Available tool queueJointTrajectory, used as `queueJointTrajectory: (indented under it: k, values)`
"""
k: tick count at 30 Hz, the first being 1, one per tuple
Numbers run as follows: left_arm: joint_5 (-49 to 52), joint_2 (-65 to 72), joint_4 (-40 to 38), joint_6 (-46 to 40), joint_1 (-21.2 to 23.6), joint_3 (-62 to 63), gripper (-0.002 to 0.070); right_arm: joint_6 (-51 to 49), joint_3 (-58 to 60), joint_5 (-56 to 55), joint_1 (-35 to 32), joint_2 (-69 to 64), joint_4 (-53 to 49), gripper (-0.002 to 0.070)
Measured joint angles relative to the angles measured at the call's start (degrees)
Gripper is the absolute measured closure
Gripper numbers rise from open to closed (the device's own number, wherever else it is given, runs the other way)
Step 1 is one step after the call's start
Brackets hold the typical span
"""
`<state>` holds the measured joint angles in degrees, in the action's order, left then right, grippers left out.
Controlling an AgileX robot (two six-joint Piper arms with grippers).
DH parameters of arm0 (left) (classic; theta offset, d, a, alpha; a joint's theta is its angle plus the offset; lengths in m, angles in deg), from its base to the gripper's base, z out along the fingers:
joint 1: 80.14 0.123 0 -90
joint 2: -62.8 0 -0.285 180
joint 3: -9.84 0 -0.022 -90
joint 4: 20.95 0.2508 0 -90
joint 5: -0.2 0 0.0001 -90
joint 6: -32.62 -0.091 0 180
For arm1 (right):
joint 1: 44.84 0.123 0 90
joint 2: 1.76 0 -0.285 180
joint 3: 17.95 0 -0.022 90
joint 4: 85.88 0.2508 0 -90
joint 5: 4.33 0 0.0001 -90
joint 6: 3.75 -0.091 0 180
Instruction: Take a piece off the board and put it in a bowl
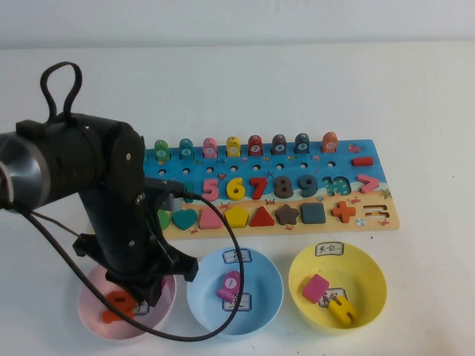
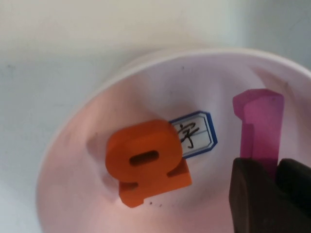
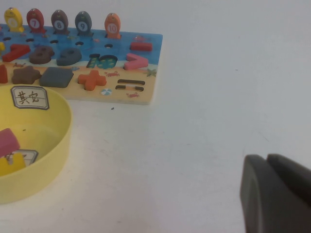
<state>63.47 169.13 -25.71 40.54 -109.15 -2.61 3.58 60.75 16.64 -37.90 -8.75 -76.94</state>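
Note:
My left gripper (image 2: 272, 167) is shut on the magenta-pink digit "1" (image 2: 260, 124) and holds it inside the pale pink bowl (image 2: 97, 111). An orange number piece (image 2: 146, 160) lies in that bowl beside a white label. In the high view the left arm covers the back part of the pink bowl (image 1: 93, 308), and the gripper (image 1: 152, 289) hangs over it. The blue and sandy board (image 1: 371, 215) lies behind the bowls. My right gripper (image 3: 272, 162) is shut and empty over bare table, right of the board (image 3: 141, 92); it does not show in the high view.
A light blue bowl (image 1: 211, 285) holding a magenta fish piece stands in the middle. A yellow bowl (image 1: 371, 278), also in the right wrist view (image 3: 58, 145), holds a pink square and a yellow piece. A black cable loops over the blue bowl's front.

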Motion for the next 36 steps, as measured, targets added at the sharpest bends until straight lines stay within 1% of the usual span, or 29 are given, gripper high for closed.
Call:
queueJointTrajectory:
  k: [4,8,10,12,16,18,21,25,26,28,32,33,36]
  values:
    - [-1.4,0.1,0.2,0.0,0.0,0.0,0.0627,0.0,0.0,0.0,0.0,0.0,0.0,0.0694]
    - [-1.8,0.1,0.2,-2.1,0.0,0.0,0.0626,0.0,0.0,0.0,0.0,0.0,0.0,0.0694]
    - [-1.8,0.1,0.2,-2.8,0.0,0.0,0.0612,0.0,0.0,0.0,0.0,0.0,0.0,0.0694]
    - [-1.8,0.1,0.2,-3.7,0.0,0.0,0.0579,0.0,0.0,0.0,0.0,0.0,0.0,0.0694]
    - [-1.8,0.1,-0.8,-4.5,0.0,0.0,0.0449,0.0,0.0,0.0,0.0,0.0,0.0,0.0694]
    - [-2.2,0.1,-1.3,-4.6,0.0,0.0,0.0406,0.0,0.0,0.0,0.0,0.0,0.0,0.0694]
    - [-2.5,0.0,-1.5,-4.6,0.0,0.0,0.0382,0.0,0.0,0.0,0.0,0.0,0.0,0.0694]
    - [-2.6,-2.8,-0.6,-4.6,0.0,0.0,0.0377,0.0,0.0,0.0,0.0,0.0,0.0,0.0694]
    - [-2.6,-4.4,0.0,-4.6,0.0,0.0,0.0384,0.0,0.0,0.0,0.0,0.0,0.0,0.0694]
    - [-2.7,-8.4,1.5,-4.8,0.0,0.0,0.0427,0.0,0.0,0.0,0.0,0.0,0.0,0.0694]
    - [-5.4,-17.7,4.0,-4.9,0.0,-2.0,0.0601,0.0,0.0,0.0,0.0,0.0,0.0,0.0694]
    - [-6.9,-20.5,4.4,-4.9,0.0,-3.6,0.0628,0.0,0.0,0.0,0.0,0.0,0.0,0.0694]
    - [-11.0,-29.4,5.4,-4.9,0.0,-9.6,0.0663,0.0,0.0,0.0,0.0,0.0,0.0,0.0694]
